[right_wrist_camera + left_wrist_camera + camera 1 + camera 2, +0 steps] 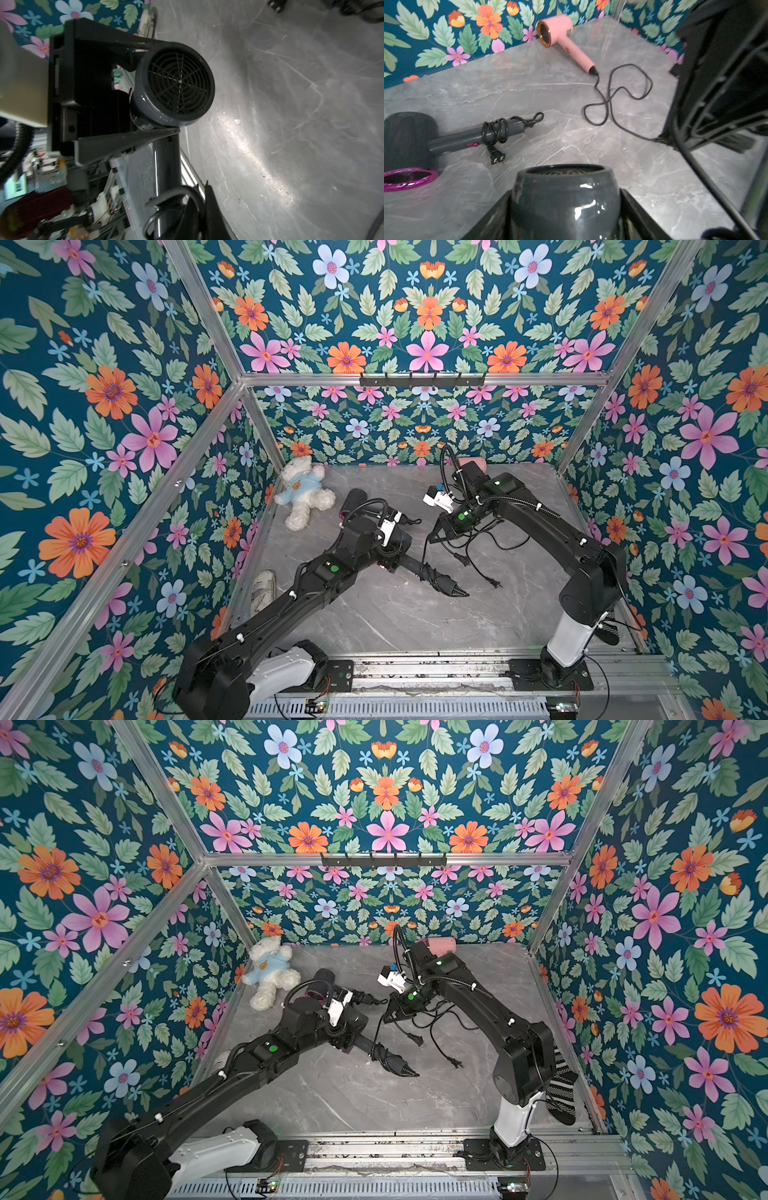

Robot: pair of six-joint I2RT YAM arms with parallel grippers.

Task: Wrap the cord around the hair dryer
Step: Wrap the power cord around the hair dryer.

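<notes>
We see the grey hair dryer (566, 187) near the middle of the grey marble tabletop (395, 622), a little left of centre. The left end effector (169, 87) has its fingers clamped on either side of the dryer's rounded body. The grilled back of the body faces the right arm. The handle slants away toward the near right, and we cannot tell whether its ribbed tip touches the tabletop.

The black cord (432, 577) already makes a few turns about the lower part of the handle. From there a thin strand rises to the right end effector (433, 538), which hangs just beyond the handle with its fingers pressed together, pinching that strand.

More loose black cord lies on the tabletop under the right arm. One plug (462, 560) and a second plug (494, 583) rest to the right of the handle, and we cannot tell which of them belongs to this cord.

Further back on the left lies a dark dryer with a magenta ring (409, 143), with cord bundled on its handle. A pink dryer (558, 31) lies by the far wall with its cord loose. A white teddy bear (305, 493) lies in the far left corner, and a striped sock (561, 1090) sits behind the right arm.
</notes>
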